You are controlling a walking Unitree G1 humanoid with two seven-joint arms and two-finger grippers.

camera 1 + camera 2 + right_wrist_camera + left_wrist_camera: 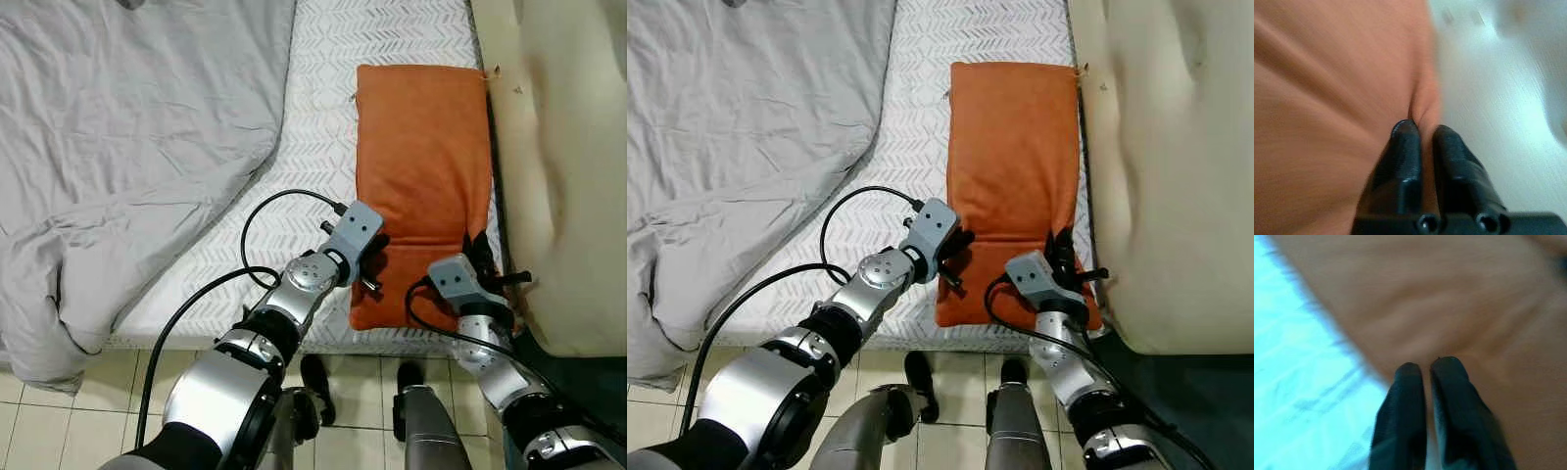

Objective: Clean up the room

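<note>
An orange pillow lies lengthwise on the bed's white patterned sheet, close to the right-hand wall. My left gripper is at the pillow's near left edge, its fingers pressed together on the orange fabric. My right gripper is at the near right corner. Its fingers are shut on a raised fold of the pillow. The near end of the pillow stops just short of the mattress edge between the two grippers.
A rumpled grey duvet covers the left half of the bed and droops over its edge to the tiled floor. A cream wall runs along the right. Something dark teal sits low at the right. My feet stand by the bed's edge.
</note>
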